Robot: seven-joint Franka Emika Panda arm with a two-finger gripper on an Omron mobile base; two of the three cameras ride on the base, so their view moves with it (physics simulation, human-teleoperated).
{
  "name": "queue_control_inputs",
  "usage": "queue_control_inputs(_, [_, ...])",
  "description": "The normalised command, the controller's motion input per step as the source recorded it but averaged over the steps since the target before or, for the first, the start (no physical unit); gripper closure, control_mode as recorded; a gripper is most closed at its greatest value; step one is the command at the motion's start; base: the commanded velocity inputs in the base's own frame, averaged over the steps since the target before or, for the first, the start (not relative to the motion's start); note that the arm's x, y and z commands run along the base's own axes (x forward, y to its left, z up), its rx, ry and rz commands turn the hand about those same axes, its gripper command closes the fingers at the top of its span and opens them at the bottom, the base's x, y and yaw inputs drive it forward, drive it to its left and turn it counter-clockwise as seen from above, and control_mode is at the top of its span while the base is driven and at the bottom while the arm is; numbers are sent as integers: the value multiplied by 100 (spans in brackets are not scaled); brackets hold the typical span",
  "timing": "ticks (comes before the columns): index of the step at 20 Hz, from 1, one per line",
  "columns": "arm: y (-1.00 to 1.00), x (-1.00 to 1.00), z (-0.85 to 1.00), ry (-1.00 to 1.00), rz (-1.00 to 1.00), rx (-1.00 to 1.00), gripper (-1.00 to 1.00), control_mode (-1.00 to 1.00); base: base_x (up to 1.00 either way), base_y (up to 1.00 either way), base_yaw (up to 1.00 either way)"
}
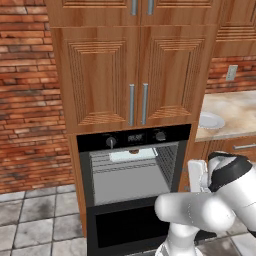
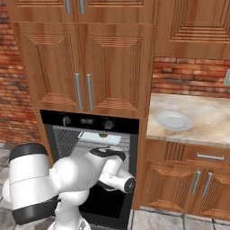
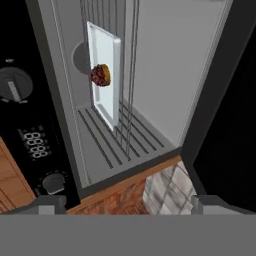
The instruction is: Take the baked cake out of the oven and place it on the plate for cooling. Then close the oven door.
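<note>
The black oven (image 1: 134, 136) stands open, showing its grey ribbed inside. The cake (image 3: 100, 75), a small dark brown lump, sits on a pale square tray (image 3: 106, 95) on an upper wire rack; it also appears as the cake (image 1: 133, 151) and the cake (image 2: 103, 134) just under the control panel. The oven door (image 3: 225, 125) hangs down, a glossy black panel, seen too as the oven door (image 1: 127, 225). My gripper (image 3: 129, 204) is open and holds nothing, outside the oven mouth and well short of the cake. The white plate (image 1: 210, 120), (image 2: 173, 120) rests on the counter to the right.
Wooden cabinet doors (image 1: 132, 75) with vertical handles are above the oven. A beige counter (image 2: 202, 117) runs to the right over drawers and cupboards. A brick wall (image 1: 30, 100) lies to the left, above a grey tiled floor (image 1: 35, 220). My white arm crosses the oven's lower front.
</note>
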Motion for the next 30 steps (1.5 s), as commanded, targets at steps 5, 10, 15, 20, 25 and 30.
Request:
queue_control_inputs(5, [42, 0, -4, -1, -4, 0, -100, -100, 0, 0, 0])
queue_control_inputs(10, [44, 0, -1, -2, -1, 0, -100, -100, 0, 0, 0])
queue_control_inputs(15, [41, 0, -13, -4, 0, 0, -100, -100, 0, 0, 0])
queue_control_inputs(20, [40, 0, -9, -4, 0, 0, -100, -100, 0, 0, 0])
queue_control_inputs(25, [25, 1, -2, -7, 0, 0, -100, -100, 0, 0, 0])
queue_control_inputs(30, [13, 12, 0, -7, -2, 0, -100, -100, 0, 0, 0])
